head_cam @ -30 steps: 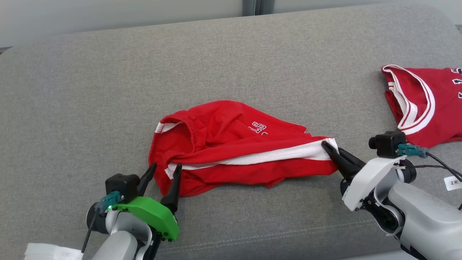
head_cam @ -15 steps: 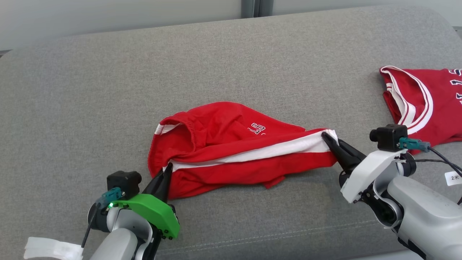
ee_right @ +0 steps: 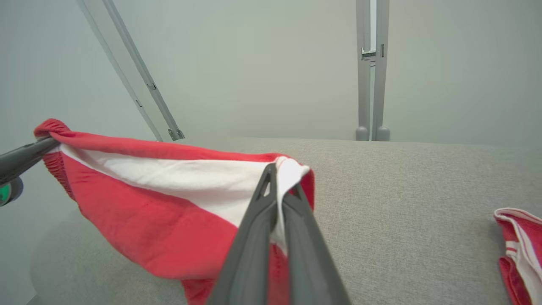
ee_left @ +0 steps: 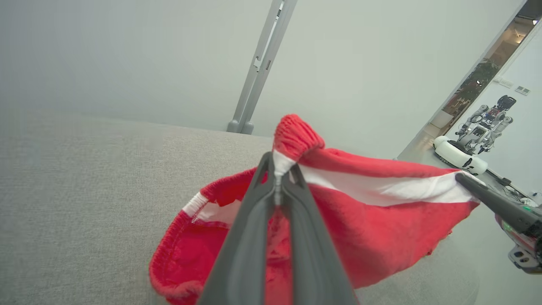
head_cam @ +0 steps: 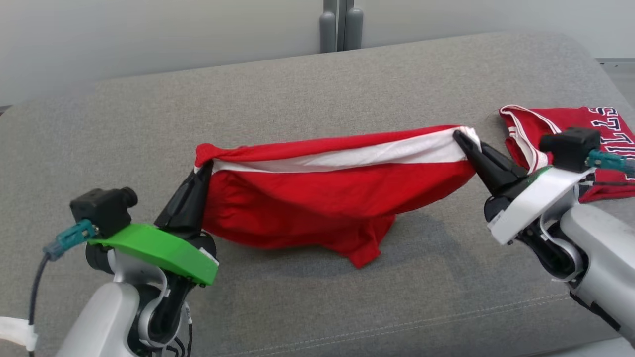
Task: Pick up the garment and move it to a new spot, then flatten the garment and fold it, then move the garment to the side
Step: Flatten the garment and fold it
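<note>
The garment (head_cam: 317,198) is a pair of red shorts with a white side stripe, stretched between my two grippers and hanging above the grey cushion (head_cam: 317,89). My left gripper (head_cam: 204,166) is shut on its elastic waistband end at the left. My right gripper (head_cam: 459,136) is shut on the white-striped hem at the right. The lowest red fold (head_cam: 364,255) dangles near the cushion. In the left wrist view the fingers (ee_left: 254,220) pinch the white stripe of the garment (ee_left: 381,220). In the right wrist view the fingers (ee_right: 296,228) clamp the hem of the garment (ee_right: 161,199).
A red jersey (head_cam: 570,124) with white trim and lettering lies on the cushion at the far right, just behind my right wrist; it also shows as the jersey (ee_right: 521,250) in the right wrist view. A grey post (head_cam: 340,25) stands behind the cushion. Another robot (ee_left: 470,140) stands far off.
My left gripper closed on the waistband end. Both grippers then lifted, raising the garment off the cushion and stretching it taut between them. The head camera has shifted too.
</note>
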{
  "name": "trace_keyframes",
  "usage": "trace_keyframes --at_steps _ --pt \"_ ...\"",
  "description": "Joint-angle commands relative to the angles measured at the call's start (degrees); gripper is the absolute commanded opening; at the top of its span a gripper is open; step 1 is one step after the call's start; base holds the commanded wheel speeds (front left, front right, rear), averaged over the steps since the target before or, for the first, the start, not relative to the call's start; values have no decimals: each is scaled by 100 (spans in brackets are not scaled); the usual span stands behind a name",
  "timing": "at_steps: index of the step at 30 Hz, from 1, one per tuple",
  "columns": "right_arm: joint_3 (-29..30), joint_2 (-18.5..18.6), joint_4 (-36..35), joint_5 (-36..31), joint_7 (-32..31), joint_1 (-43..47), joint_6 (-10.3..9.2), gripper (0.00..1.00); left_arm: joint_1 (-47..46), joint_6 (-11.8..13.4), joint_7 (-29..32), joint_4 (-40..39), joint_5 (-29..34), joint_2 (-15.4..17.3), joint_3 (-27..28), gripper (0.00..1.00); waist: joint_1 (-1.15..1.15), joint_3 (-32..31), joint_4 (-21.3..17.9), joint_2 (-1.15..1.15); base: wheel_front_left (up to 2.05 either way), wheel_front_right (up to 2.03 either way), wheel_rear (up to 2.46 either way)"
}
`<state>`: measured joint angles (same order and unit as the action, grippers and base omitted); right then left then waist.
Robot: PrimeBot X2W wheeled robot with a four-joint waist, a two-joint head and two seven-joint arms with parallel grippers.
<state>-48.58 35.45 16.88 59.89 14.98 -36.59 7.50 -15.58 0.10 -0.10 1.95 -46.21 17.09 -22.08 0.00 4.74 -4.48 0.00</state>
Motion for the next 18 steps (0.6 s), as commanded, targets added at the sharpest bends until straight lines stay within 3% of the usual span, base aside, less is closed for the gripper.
trace_keyframes --at_steps 1,8,12,18 --pt "48 99 -153 27 1 -78 -2 0 60 58 83 -203 -69 80 73 0 0 -152 -123 0 0 0 0" --pt "503 628 -1087 207 -282 -311 -3 0 -110 419 876 -1542 -663 391 484 0 0 -407 -332 0 0 0 0" --pt "862 878 -1471 159 -593 -477 -3 0 -401 652 1491 -2109 -851 748 694 0 0 -469 -432 0 0 0 0" --pt "1292 894 -1833 9 -1055 -657 -4 0 -1123 863 2192 -2511 -963 1055 771 0 0 -433 -495 0 0 0 0"
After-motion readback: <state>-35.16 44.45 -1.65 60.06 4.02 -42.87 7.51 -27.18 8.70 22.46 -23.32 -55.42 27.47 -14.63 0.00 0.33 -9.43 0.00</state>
